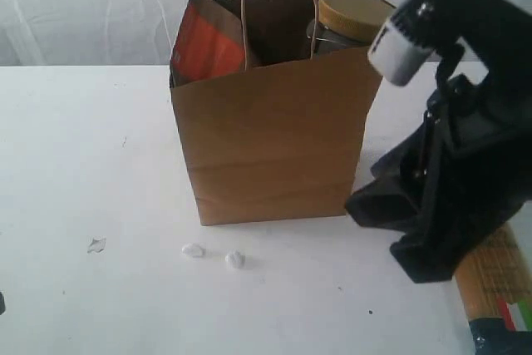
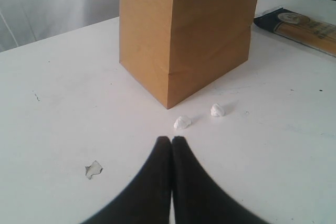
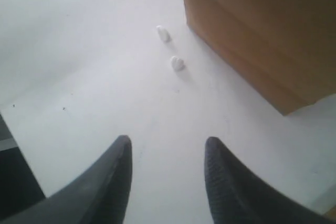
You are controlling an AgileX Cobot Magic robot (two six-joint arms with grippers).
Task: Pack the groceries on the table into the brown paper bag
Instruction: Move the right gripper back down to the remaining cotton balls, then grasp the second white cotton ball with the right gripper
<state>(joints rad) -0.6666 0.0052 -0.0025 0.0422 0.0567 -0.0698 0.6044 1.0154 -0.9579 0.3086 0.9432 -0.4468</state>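
The long spaghetti packet (image 1: 490,284) lies flat on the table (image 1: 66,164), right of the brown paper bag (image 1: 274,139), beside the right gripper (image 3: 165,148) (part-open, empty), which is nearer than the closed, empty left gripper (image 2: 171,140).

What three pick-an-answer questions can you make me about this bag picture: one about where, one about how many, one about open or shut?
1. Where is the long spaghetti packet?
A. on the table, off to the brown paper bag's side
B. inside the bag
C. in a tool

2. How many small white bits lie in front of the bag?
A. none
B. two
C. five

3. How is the right tool?
A. shut on a jar
B. shut tight
C. open, empty

Answers:
1 A, the packet lies flat on the table.
2 B, two bits lie side by side.
3 C, bare table shows between its fingers.
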